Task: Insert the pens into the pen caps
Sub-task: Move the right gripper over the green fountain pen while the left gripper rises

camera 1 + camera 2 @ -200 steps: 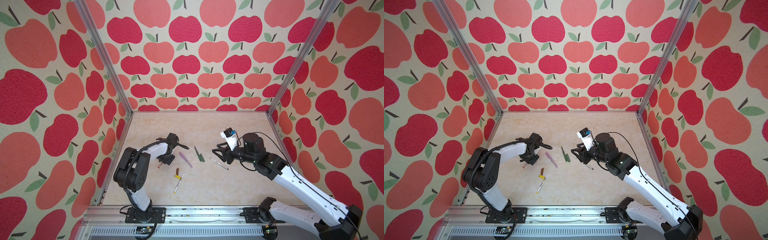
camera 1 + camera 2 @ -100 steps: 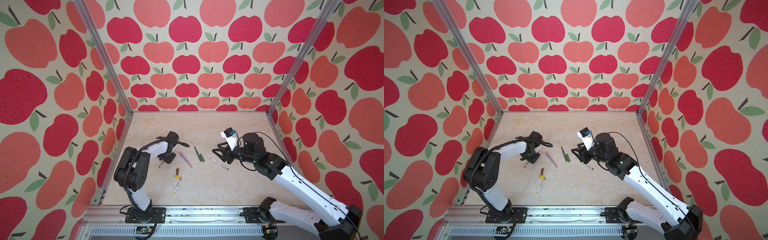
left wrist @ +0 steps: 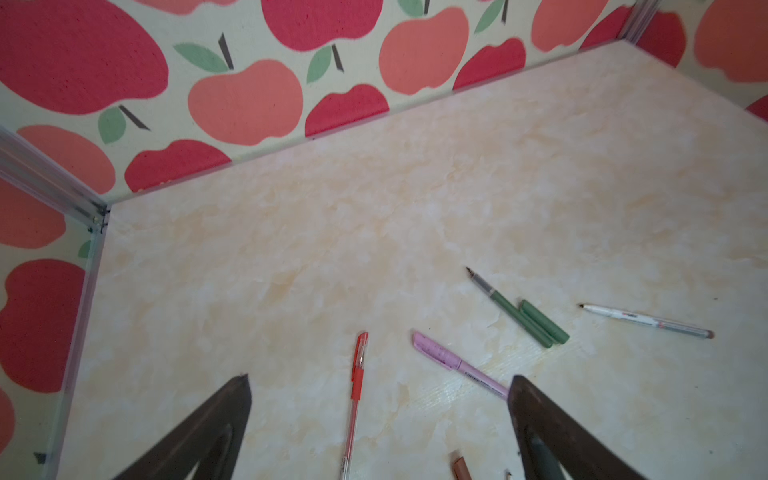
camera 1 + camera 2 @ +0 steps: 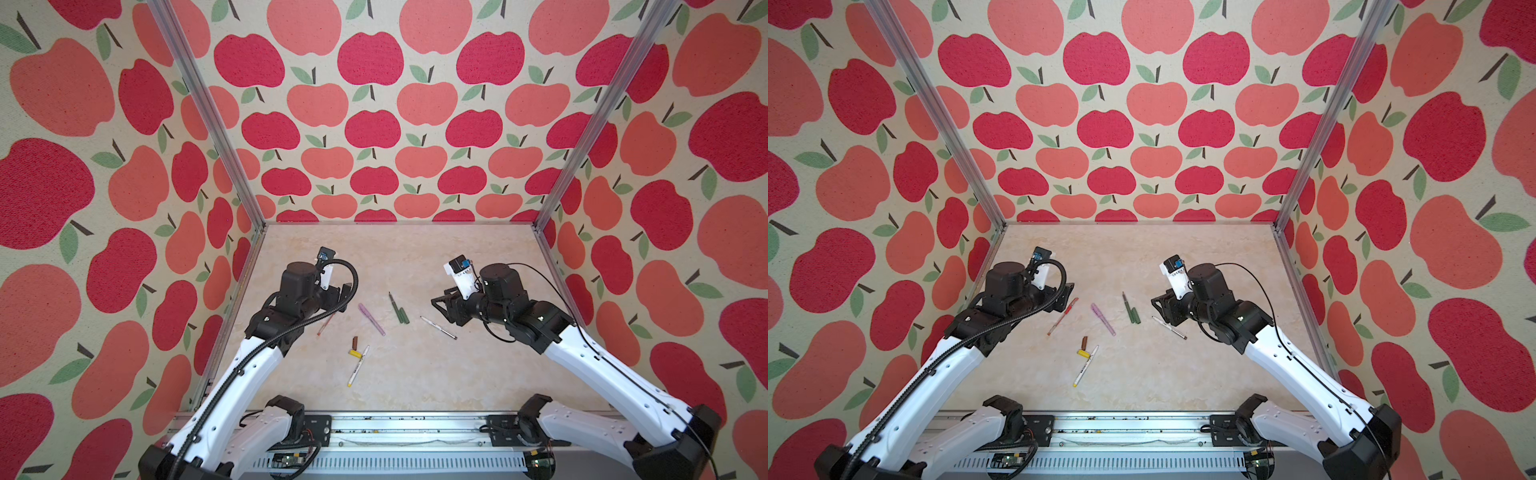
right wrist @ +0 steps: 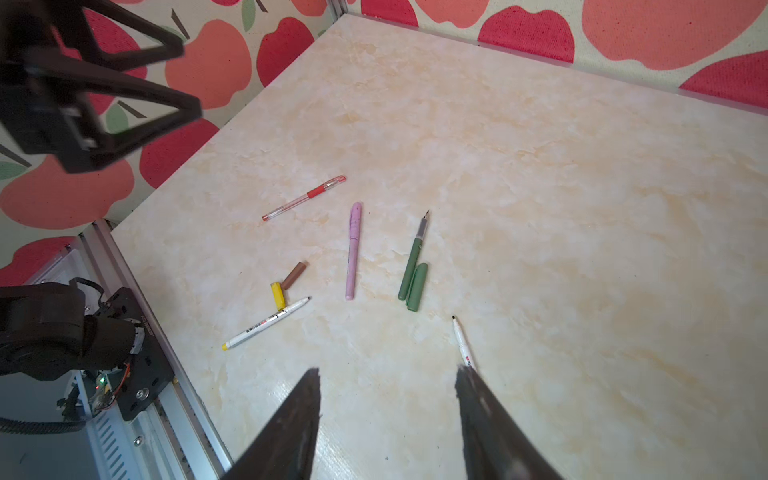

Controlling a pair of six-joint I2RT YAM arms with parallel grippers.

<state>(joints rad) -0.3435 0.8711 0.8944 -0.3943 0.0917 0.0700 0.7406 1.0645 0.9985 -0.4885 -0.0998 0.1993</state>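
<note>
White slim plastic pen with brown print [image 4: 438, 327] lies just beside the right gripper [image 5: 387, 372], tip pointing away; that gripper and the farther left gripper [image 3: 379, 379] both gape empty.

The left arm [image 4: 249, 374] stretches up from the lower left in both top views, left gripper [image 3: 380, 377] spread wide, empty; the right arm [image 4: 602, 365] mirrors it from the lower right, right gripper [image 5: 387, 370] parted, empty

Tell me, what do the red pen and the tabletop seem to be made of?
Red pen: probably plastic; the glossy barrel is see-through, the cap red. Tabletop: marble-patterned surface with a soft sheen, perhaps laminate or vinyl; cannot tell for sure.
</note>
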